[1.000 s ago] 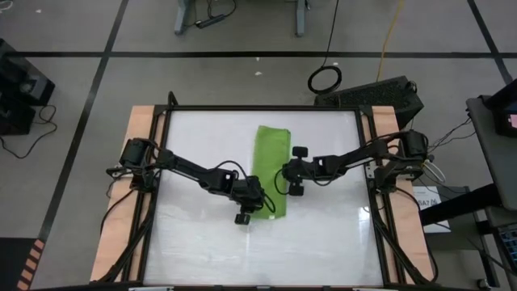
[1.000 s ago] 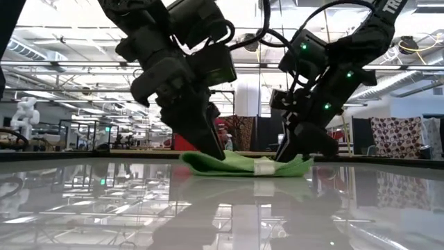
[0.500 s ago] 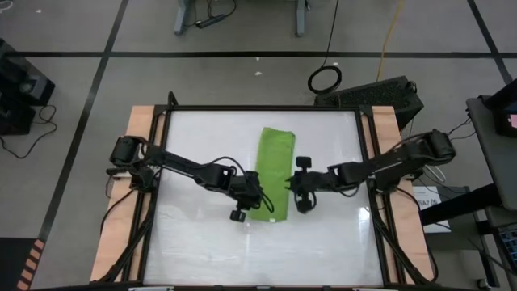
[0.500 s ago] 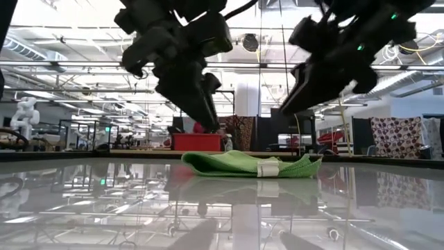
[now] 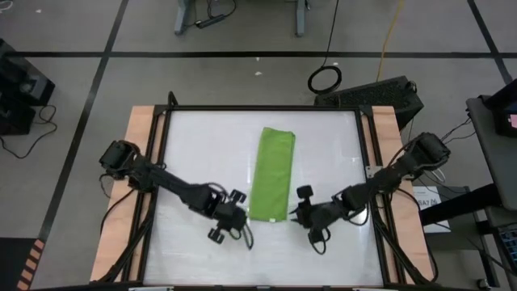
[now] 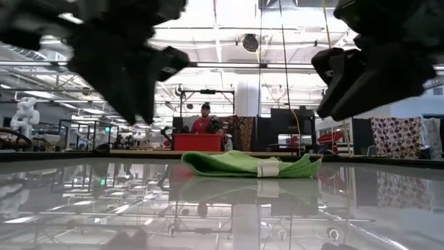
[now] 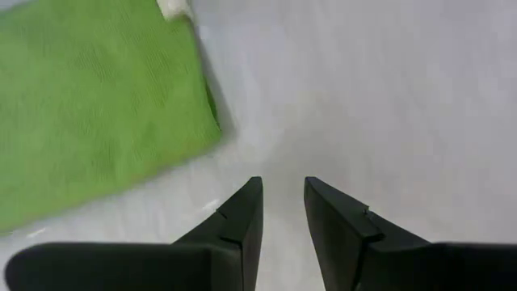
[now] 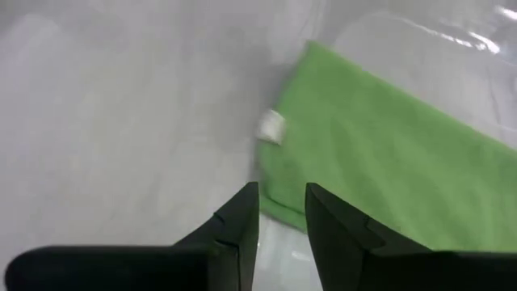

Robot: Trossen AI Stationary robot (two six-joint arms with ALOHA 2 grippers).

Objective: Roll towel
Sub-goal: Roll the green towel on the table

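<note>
Both arms have pulled back toward six o'clock, off the towel [image 5: 272, 174], which lies folded flat, unrolled, mid-table. Left gripper [image 5: 224, 223] and right gripper [image 5: 304, 217] flank its near end, fingers slightly apart, empty.

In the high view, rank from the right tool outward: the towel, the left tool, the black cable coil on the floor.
1. Towel, just left of the right tool.
2. Left tool, beyond the towel's near end.
3. Cable coil, on the floor past the table's far edge.
</note>
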